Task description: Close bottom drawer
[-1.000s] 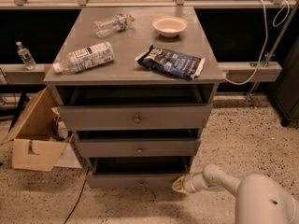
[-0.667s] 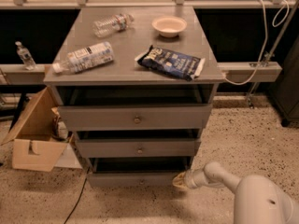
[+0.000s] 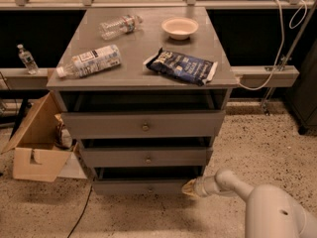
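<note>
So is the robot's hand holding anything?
Nothing seems to be held. The gripper is low down at the right end of the bottom drawer, up against its front, and no object shows in it.

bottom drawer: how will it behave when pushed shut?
The bottom drawer looks like a rigid box, so it should probably slide, not flex. The gripper sits at its front's right end, off centre, so it may skew or bind. Contents are hidden, so weight is unclear.
</note>
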Controlling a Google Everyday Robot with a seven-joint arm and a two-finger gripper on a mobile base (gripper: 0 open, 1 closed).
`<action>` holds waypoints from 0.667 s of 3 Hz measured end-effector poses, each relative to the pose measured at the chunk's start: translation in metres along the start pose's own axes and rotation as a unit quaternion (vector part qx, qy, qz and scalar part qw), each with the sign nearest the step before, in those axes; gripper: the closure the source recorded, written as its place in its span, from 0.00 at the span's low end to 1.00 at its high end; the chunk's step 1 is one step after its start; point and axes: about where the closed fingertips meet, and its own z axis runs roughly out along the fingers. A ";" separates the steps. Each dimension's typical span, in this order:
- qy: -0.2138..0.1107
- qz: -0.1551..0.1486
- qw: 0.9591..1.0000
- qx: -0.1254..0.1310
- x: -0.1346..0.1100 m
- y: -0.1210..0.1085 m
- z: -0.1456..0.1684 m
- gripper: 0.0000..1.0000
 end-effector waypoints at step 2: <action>-0.004 0.024 1.000 0.011 -0.003 -0.016 0.007 1.00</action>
